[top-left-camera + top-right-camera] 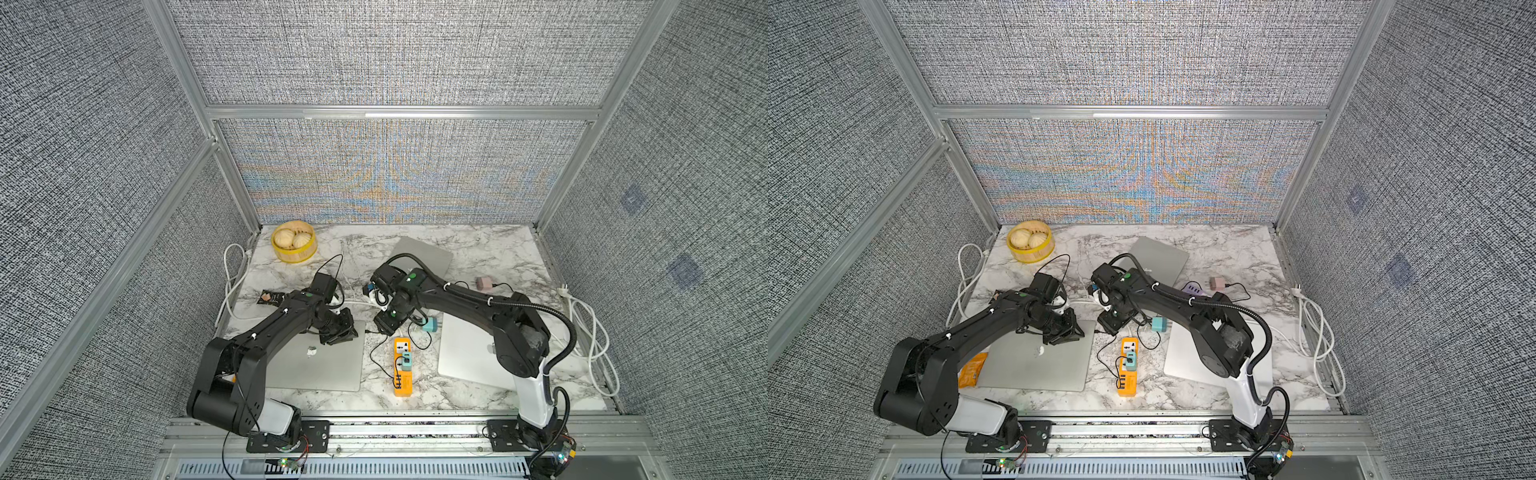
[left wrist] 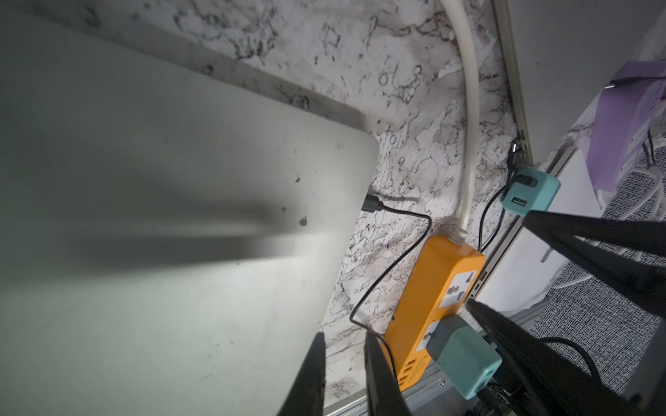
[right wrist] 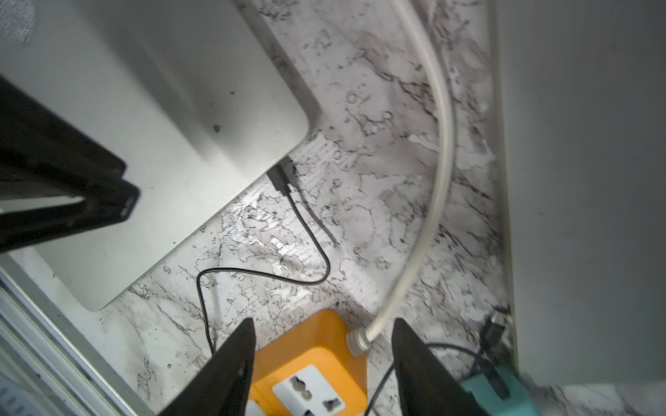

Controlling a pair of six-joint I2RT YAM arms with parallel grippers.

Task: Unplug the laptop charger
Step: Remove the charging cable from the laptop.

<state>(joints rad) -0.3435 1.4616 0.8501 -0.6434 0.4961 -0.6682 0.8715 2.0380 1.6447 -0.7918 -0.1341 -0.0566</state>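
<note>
1. In both top views, find the closed laptop (image 1: 316,361) low and left of centre on the counter (image 1: 490,253). Place the left tool (image 1: 345,334) over its upper right corner. Place the right tool (image 1: 381,327) just right of that corner, above the orange power strip (image 1: 402,374). Treat the charger plug as too small to read here.
2. In the left wrist view, note the charger plug (image 2: 373,206) seated in the laptop's edge, right of centre, with its black cable (image 2: 429,225) looping down toward the strip. Read the left tool as nearly closed, with a thin gap between the fingers (image 2: 310,378) and nothing gripped. Cannot tell whether touching the lid. Bear down on the lid, probably, to stop the laptop sliding during the pull.
3. In the right wrist view, see the plug just above centre, ahead of the right tool. Read that tool as empty, fingers (image 3: 230,371) wide apart at the bottom edge and astride the strip's end. Advance up-frame, keeping left of the white cord (image 3: 447,155). Set the fingers across the plug's body rather than the cable and close firmly. Pull straight out along the plug's axis, away from the laptop's edge. Avoid snagging the slack loop.
</note>
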